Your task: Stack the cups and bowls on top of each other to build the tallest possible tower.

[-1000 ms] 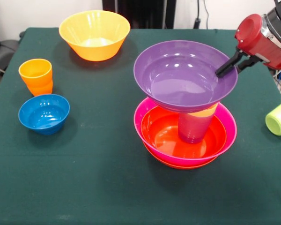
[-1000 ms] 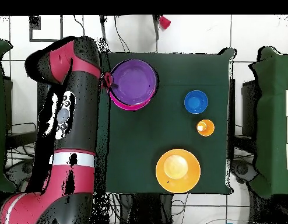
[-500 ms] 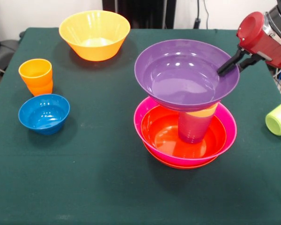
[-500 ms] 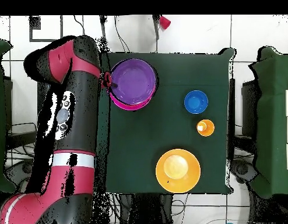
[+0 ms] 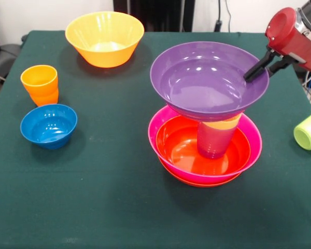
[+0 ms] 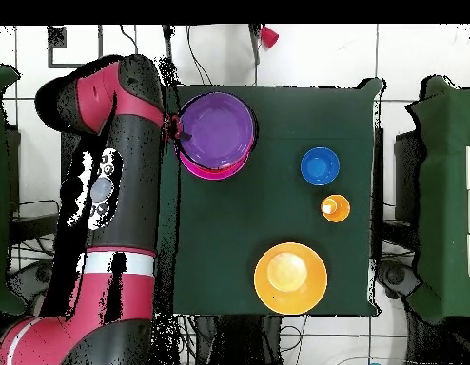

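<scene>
The tower stands right of centre: a pink bowl [image 5: 156, 129] holds a red-orange bowl [image 5: 180, 149]. A purple cup [image 5: 213, 143] stands in it, with a yellow cup [image 5: 226, 124] nested on top. The wide purple bowl [image 5: 202, 83] sits level over the yellow cup; I cannot tell whether they touch. My gripper [image 5: 255, 71] is shut on the purple bowl's right rim, one black finger inside the bowl. From overhead the purple bowl [image 6: 217, 131] covers most of the pink bowl [image 6: 210, 173], with the gripper [image 6: 178, 131] at its left rim.
An orange cup [image 5: 40, 83] and a small blue bowl [image 5: 48, 124] stand at the left. A large yellow-orange bowl [image 5: 104, 37] sits at the back. A lime green cup [image 5: 308, 129] lies on its side at the right edge.
The gripper has moved slightly up and to the right, and the purple bowl has risen and shifted with it. Everything else is unmoved.
</scene>
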Controlling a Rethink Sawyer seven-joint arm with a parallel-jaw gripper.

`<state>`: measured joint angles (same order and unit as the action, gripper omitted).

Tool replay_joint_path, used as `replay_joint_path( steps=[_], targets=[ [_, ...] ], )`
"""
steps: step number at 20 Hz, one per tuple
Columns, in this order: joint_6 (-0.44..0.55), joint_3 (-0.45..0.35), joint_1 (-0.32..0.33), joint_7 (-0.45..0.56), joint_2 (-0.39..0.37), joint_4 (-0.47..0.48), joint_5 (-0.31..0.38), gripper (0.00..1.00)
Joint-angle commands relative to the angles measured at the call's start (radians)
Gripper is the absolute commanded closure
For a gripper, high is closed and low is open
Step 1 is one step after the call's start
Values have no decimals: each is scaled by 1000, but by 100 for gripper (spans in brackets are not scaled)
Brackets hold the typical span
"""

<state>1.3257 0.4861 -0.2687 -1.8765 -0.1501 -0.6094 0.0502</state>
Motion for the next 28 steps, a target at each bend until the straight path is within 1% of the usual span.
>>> replay_joint_path(
  steps=[1, 6, 28],
  targets=[
    [-85, -66, 20, -163, -33, -89, -5, 100],
    [-102, -67, 24, -154, -42, -111, -1, 100],
    [-123, -53, 12, -195, -18, -96, 5, 100]
  ],
)
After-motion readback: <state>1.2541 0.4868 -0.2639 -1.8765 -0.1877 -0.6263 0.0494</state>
